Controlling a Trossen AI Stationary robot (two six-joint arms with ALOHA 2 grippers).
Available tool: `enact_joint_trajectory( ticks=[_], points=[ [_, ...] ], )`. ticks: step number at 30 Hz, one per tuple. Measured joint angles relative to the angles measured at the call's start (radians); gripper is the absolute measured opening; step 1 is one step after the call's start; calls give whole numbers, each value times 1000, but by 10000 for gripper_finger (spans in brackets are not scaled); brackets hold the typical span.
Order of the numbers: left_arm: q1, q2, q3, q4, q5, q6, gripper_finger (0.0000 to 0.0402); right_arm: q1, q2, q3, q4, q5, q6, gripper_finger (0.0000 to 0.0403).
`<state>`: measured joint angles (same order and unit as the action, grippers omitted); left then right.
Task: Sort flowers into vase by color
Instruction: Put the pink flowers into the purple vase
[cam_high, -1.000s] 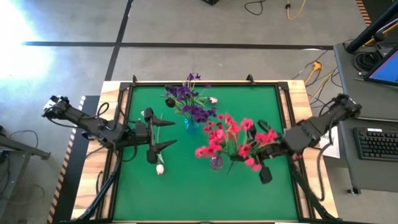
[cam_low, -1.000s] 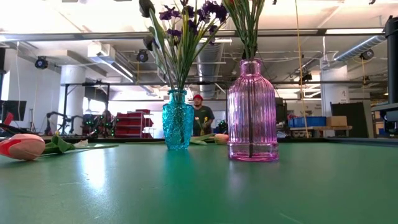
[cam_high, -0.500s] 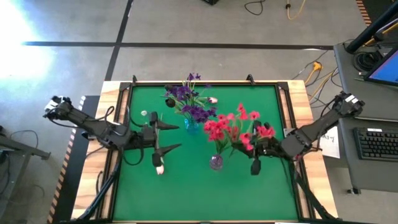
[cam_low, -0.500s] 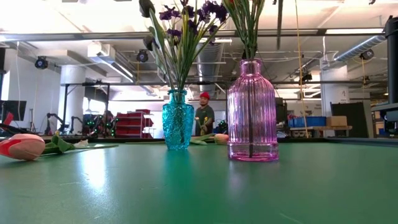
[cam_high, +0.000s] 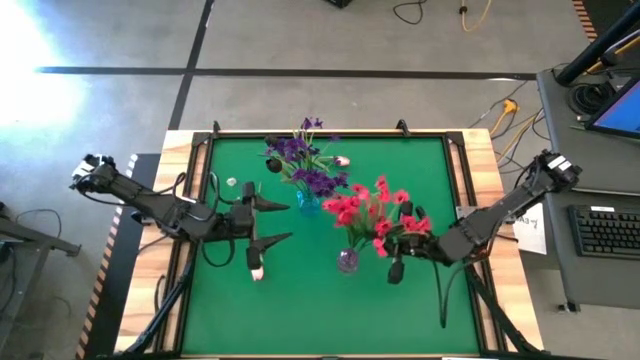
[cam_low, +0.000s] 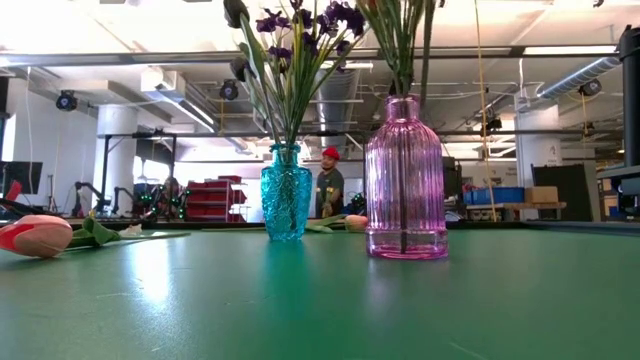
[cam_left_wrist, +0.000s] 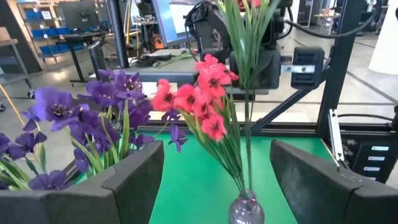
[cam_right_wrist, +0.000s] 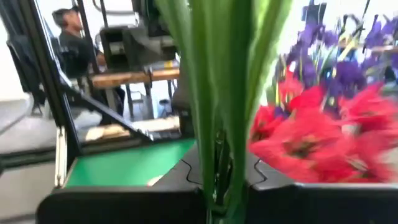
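A pink glass vase (cam_low: 405, 180) (cam_high: 347, 261) stands mid-table with red flowers (cam_high: 352, 207) (cam_left_wrist: 198, 99) in it. Left of it and farther back, a blue vase (cam_low: 286, 192) holds purple flowers (cam_high: 300, 160). My right gripper (cam_high: 400, 250) (cam_right_wrist: 217, 193) is just right of the pink vase, shut on another red flower (cam_right_wrist: 317, 137). My left gripper (cam_high: 268, 222) hovers open left of the vases, above a white-pink tulip (cam_high: 257, 270) (cam_low: 35, 235) that lies flat on the mat. A second tulip (cam_high: 342, 160) lies near the far edge. My right gripper pinches the red flower's green stem and leaves (cam_right_wrist: 219, 174) between its two fingers. The fingers come level from the table's right and lie across the stem. The stem stands about upright, blossoms above; its lower part (cam_low: 427, 50) reaches down beside the pink vase's mouth.
The green mat (cam_high: 300, 310) has free room along its near edge. Black frame rails (cam_high: 200, 200) border the table. A desk with a keyboard (cam_high: 605, 230) stands to the right. A person (cam_low: 328, 185) is in the room beyond the table.
My right gripper has come down and toward the table's left, closer to the pink vase, carrying the red flower, and has turned. The flower's blossoms have swung in toward those in the vase.
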<state>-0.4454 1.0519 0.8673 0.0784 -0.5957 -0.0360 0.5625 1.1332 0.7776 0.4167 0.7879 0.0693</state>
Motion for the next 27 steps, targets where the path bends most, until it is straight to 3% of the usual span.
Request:
enact_joint_trajectory(
  ticks=[16,27],
  points=[
    [0,-6,1,-42,0,3,283,0,2,0,84,0,-101,17],
    [1,-16,1,-155,-51,-89,283,0,90,0,83,-2,-96,17]
  ],
)
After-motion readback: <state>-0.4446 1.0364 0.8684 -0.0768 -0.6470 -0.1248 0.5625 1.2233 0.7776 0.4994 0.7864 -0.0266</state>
